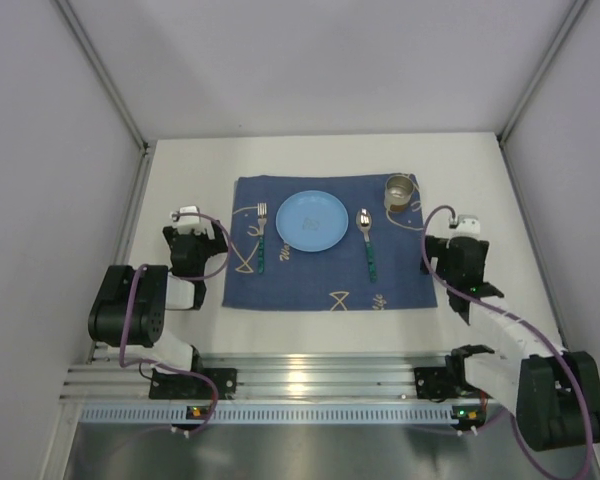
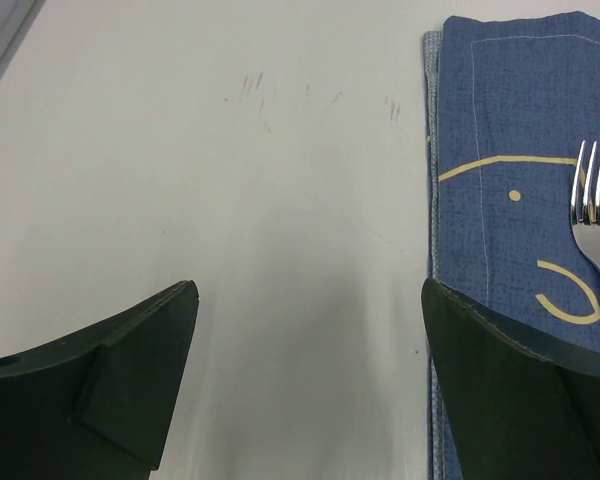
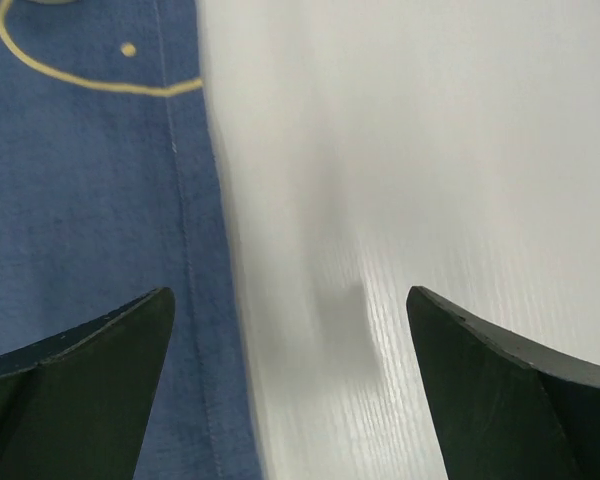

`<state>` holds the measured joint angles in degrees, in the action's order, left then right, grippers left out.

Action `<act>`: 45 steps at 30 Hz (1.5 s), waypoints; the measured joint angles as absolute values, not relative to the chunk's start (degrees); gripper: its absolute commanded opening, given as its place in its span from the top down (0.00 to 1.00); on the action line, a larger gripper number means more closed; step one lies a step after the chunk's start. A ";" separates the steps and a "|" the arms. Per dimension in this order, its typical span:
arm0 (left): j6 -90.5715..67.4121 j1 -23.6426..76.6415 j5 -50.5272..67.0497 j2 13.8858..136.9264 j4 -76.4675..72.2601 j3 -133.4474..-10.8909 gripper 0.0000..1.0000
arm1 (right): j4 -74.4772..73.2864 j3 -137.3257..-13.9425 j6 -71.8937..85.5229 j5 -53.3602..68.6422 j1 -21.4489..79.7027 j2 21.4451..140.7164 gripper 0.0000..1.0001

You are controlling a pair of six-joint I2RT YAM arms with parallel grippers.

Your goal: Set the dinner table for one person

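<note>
Dinner table (image 1: 180,170): mat (image 1: 320,285) with plate (image 1: 313,219)
Fork (image 1: 262,240): left of plate
Spoon (image 1: 367,240): right of plate
Cup (image 1: 400,192): mat's far right corner
Left gripper (image 2: 310,290): jaws spread, empty
Right gripper (image 3: 290,295): jaws spread, empty

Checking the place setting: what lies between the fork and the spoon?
The light blue plate, on the blue mat, touching neither; the top view shows it.

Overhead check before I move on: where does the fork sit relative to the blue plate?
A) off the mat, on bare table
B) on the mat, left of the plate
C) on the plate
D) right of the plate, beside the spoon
B: the fork lies on the mat just left of the plate, while the spoon lies on the plate's right side.
</note>
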<state>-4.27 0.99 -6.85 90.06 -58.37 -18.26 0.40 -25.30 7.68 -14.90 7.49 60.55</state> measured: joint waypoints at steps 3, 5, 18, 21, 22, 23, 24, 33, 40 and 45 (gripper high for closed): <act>-4.27 0.99 -6.83 90.06 -58.74 -18.24 0.02 | 8.95 -15.42 5.74 -16.34 7.35 56.53 0.00; -4.27 0.99 -6.85 90.06 -58.81 -18.26 0.01 | 13.23 -12.53 5.15 -17.17 7.33 56.51 0.00; -4.25 0.99 -6.83 90.06 -58.96 -18.24 0.01 | 41.80 -15.35 2.20 -14.39 4.93 73.84 0.00; -4.27 0.99 -6.83 90.06 -58.94 -18.24 0.02 | 48.07 -16.03 0.21 -9.89 3.81 76.47 0.00; -4.27 0.99 -6.83 90.06 -58.96 -18.24 0.02 | 50.83 -15.70 0.01 -8.73 3.14 77.38 0.00; -4.25 0.99 -6.83 90.06 -58.96 -18.24 0.01 | 54.06 -15.25 -0.03 -7.57 2.33 78.76 0.00; -4.25 0.99 -6.83 90.06 -58.96 -18.24 0.02 | 56.88 -14.52 -0.05 -6.87 1.63 80.18 0.00; -4.25 0.99 -6.83 90.06 -59.13 -18.22 0.02 | 65.41 -11.55 -1.19 -2.04 0.84 82.89 0.00; -4.25 0.99 -6.83 90.06 -59.16 -18.22 0.01 | 66.43 -11.66 -3.01 0.45 0.99 82.91 0.01; -4.25 0.99 -6.83 90.06 -59.16 -18.22 0.02 | 66.43 -11.66 -3.07 0.62 0.99 82.91 0.00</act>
<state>-4.25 0.99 -6.83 90.06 -59.16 -18.22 66.43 -11.66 -3.07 0.62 0.99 82.91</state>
